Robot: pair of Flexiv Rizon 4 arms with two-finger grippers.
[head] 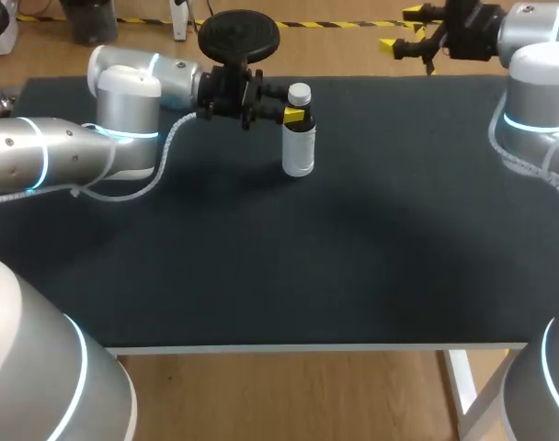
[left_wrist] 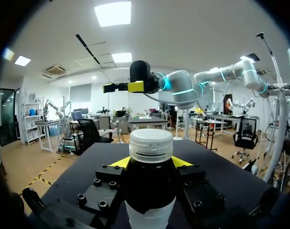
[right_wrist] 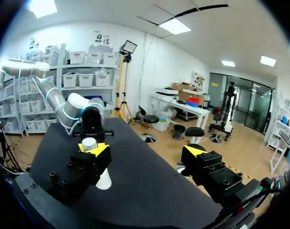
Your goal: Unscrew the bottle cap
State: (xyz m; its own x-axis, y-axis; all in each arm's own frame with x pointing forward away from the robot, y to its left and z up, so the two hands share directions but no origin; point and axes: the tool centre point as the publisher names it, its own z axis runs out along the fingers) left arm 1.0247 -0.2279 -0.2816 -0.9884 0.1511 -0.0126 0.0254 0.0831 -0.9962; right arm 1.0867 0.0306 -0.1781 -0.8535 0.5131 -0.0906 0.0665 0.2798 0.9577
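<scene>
**Left claw.** The left claw (head: 295,115) was closed on the bottle (head: 299,152). The left arm (head: 68,152) came in level with the table (head: 307,266) and held the claw sideways against the bottle. In the left wrist view the bottle (left_wrist: 150,186) stood directly between the two fingers. A yellow fingertip (left_wrist: 119,162) touched each side of its dark upper part. The black finger blocks sat just beside the bottle on both sides.

**Bottle.** The bottle stood upright on the table with its base on the dark surface. Its lower body was white, and the section inside the claw was dark. The contact point lay high on the bottle, at the shoulder.

**Cap.** The white cap (head: 299,93) sat on top of the bottle, just above the left claw's fingertips. The fingers did not touch it. In the left wrist view the ribbed cap (left_wrist: 150,143) rose clear of the yellow tips.

**Right claw.** The right claw (head: 404,29) was open, its two yellow tips spread wide with nothing between them. It was raised and well apart from the bottle, past the table's far edge. In the right wrist view the bottle (right_wrist: 105,181) stood ahead of the right claw (right_wrist: 145,151). It was partly hidden behind one finger (right_wrist: 95,151), with the left arm beyond it.
</scene>
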